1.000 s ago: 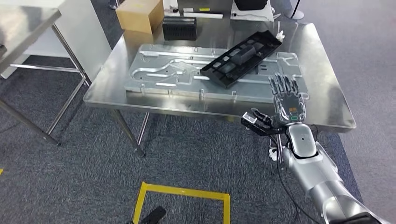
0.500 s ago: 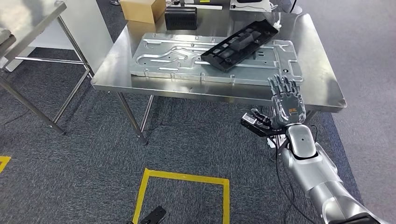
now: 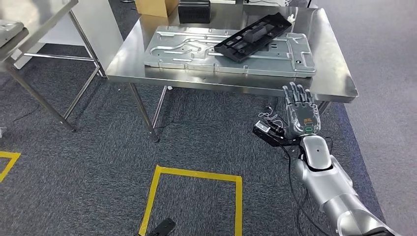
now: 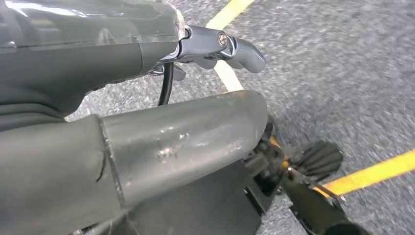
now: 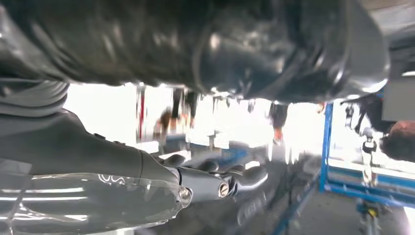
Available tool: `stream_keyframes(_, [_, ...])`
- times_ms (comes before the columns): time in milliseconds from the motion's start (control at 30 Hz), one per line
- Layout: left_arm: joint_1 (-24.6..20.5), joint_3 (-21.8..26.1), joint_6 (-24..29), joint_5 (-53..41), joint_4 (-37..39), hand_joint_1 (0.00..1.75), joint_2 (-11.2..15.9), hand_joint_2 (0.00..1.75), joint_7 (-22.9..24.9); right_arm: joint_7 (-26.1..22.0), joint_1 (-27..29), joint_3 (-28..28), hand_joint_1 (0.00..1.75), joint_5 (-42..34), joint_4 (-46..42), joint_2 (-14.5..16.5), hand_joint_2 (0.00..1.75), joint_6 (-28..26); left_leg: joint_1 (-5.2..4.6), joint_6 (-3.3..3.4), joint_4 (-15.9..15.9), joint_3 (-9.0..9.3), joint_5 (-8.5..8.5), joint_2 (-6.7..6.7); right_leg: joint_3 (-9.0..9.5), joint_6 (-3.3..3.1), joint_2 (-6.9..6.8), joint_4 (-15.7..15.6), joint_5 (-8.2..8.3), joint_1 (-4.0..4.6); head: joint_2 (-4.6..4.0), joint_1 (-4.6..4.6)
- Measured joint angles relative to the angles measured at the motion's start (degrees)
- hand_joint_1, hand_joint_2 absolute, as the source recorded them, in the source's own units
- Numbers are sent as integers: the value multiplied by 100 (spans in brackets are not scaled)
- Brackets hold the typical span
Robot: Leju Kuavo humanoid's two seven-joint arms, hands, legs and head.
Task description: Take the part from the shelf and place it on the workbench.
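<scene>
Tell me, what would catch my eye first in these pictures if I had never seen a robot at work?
Most striking is the robot's silver right arm rising from the lower right, its right hand open with fingers spread, held in front of the steel workbench. On the workbench lies a large grey metal plate, with a long black tray resting slantwise across it. Yellow tape marks a square on the grey carpet below.

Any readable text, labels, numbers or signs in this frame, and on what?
None can be read.
Right hand: a small orange and green marking on its back, too small to read.
Cardboard box and black tray on the steel table: no legible print.
</scene>
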Motion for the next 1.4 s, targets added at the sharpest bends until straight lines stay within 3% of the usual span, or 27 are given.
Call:
stream_keyframes(33, [16,28,33,38,1,0,-2,0,-26,-86,192,-56,0,-301,-1,34,0,-7,14,44,-41,-31,77,8,-12,32,8,9,-50,-1,0,-1])
stream_keyframes(67, [36,64,79,89,1,0,-6,0,-71,-169,441,-146,0,-665,-2,75,44,-22,33,95,-76,-74,166,16,-43,57,19,99,-212,-1,0,2])
stream_keyframes(100, [60,109,127,150,2,0,-10,0,-134,-262,743,-275,0,-1092,11,123,87,-42,52,137,-102,-132,252,16,-99,77,30,308,-484,-5,0,7])
stream_keyframes(167, [139,219,234,282,4,0,-13,0,-278,-347,1425,-649,0,-2084,149,242,175,19,40,181,-101,-295,387,-8,-235,111,40,995,-1086,-16,0,16])
stream_keyframes(200, [195,282,277,341,8,0,-10,0,-345,-219,1785,-937,0,-2751,356,302,175,231,33,182,-89,-383,443,-23,-276,126,41,1344,-1233,-20,0,16])
stream_keyframes(233, [254,346,305,388,13,0,-3,0,-396,125,2141,-1324,0,-3504,637,386,175,612,26,180,-69,-470,493,-34,-256,136,42,1576,-1233,-21,0,15])
stream_keyframes(267, [304,408,315,419,19,0,7,0,-428,627,2472,-1773,0,-4251,936,470,175,1061,20,176,-40,-555,534,-47,-155,138,42,1648,-1120,-22,0,15])
stream_keyframes(333, [360,499,282,424,27,0,31,0,-449,1708,3149,-2678,0,-5287,1437,610,175,1769,12,149,58,-725,598,-105,328,103,34,1238,-878,-20,0,18])
stream_keyframes(400, [381,549,248,391,30,0,51,0,-441,2083,3603,-3255,0,-5493,1697,664,175,1930,-18,87,163,-885,641,-93,889,37,33,473,-981,9,0,11])
stream_keyframes(433, [385,567,242,371,32,0,60,0,-438,2051,3696,-3466,0,-5448,1796,690,175,1939,-34,47,196,-933,664,-31,1037,5,43,191,-1069,33,0,3])
stream_keyframes(467, [379,583,247,360,35,0,66,0,-435,1977,3721,-3629,0,-5394,1878,717,175,1954,-47,12,205,-961,694,48,1077,-22,58,50,-1111,58,0,-9])
stream_keyframes(533, [353,610,274,349,43,0,71,0,-439,2099,3754,-3947,0,-5306,2059,780,175,2040,-34,-55,228,-981,716,135,989,-99,57,-5,-1041,55,0,-19])
stream_keyframes(600, [344,624,311,347,47,0,67,0,-440,2504,3792,-4166,0,-5215,2207,843,175,2220,-5,-131,479,-1079,392,104,893,-183,16,-22,-950,27,0,-22])
stream_keyframes(667, [377,636,328,339,51,0,63,0,-424,2875,3833,-4279,0,-5137,2308,897,175,2411,19,-201,1094,-1236,-209,63,765,-226,-14,-18,-843,29,0,-27])
stream_keyframes(700, [396,642,327,334,54,0,61,0,-409,2977,3862,-4315,0,-5114,2346,920,175,2474,28,-216,1434,-1291,-413,55,689,-230,-22,-10,-786,33,0,-28])
stream_keyframes(733, [407,647,324,329,55,0,61,0,-393,3024,3886,-4347,0,-5098,2377,944,175,2517,34,-220,1686,-1296,-480,52,605,-231,-23,1,-728,39,0,-28])
stream_keyframes(800, [398,655,307,317,56,0,63,0,-360,2996,3912,-4393,0,-5090,2418,985,175,2558,29,-189,1675,-1045,-260,50,454,-224,-18,30,-623,50,0,-29])
stream_keyframes(833, [383,657,293,309,56,0,66,0,-346,2961,3914,-4416,0,-5091,2433,1003,175,2573,18,-152,1389,-776,-112,47,398,-218,-12,42,-578,55,0,-30])
stream_keyframes(900, [336,661,264,286,56,0,81,0,-328,2874,3911,-4465,0,-5097,2450,1040,175,2574,-19,-55,550,-127,-39,45,335,-183,-9,63,-504,65,0,-30])
stream_keyframes(967, [282,664,239,269,56,0,92,0,-317,2794,3907,-4517,0,-5110,2458,1060,87,2541,-57,7,3,203,-135,45,309,-121,-26,68,-424,64,0,-32])
stream_keyframes(1033, [258,673,227,267,56,0,87,0,-294,2729,3908,-4573,0,-5117,2469,1056,0,2502,-48,49,-130,200,-106,60,290,-49,-23,61,-361,64,0,-34])
stream_keyframes(1100, [257,689,228,266,56,0,83,0,-273,2699,3909,-4618,0,-5103,2482,1048,0,2477,-13,121,-182,160,-11,95,192,19,15,258,-531,59,0,-25])
stream_keyframes(1200, [264,706,245,254,56,0,73,0,-269,2682,3922,-4643,0,-5036,2501,1042,0,2450,-8,177,-184,47,78,130,-185,110,46,1252,-1172,19,0,-8])
stream_keyframes(1233, [275,707,250,250,56,0,69,0,-270,2669,3932,-4644,0,-5017,2506,1041,0,2441,-10,172,-172,18,94,137,-249,133,45,1506,-1280,7,0,-8])
stream_keyframes(1267, [287,708,256,249,56,0,63,0,-273,2656,3941,-4646,0,-5004,2511,1040,0,2430,-10,165,-154,-3,104,143,-221,151,44,1575,-1285,-6,0,-8])
stream_keyframes(1333, [303,709,270,246,56,0,48,0,-285,2640,3949,-4660,0,-5017,2520,1036,0,2393,-2,142,-97,-29,101,193,159,162,0,1068,-1018,-25,0,-7])
stream_keyframes(1400, [312,710,290,246,56,0,36,0,-302,2620,3936,-4696,0,-5068,2524,1033,0,2341,-18,92,-23,-56,67,256,586,118,-178,340,-811,0,0,-8])
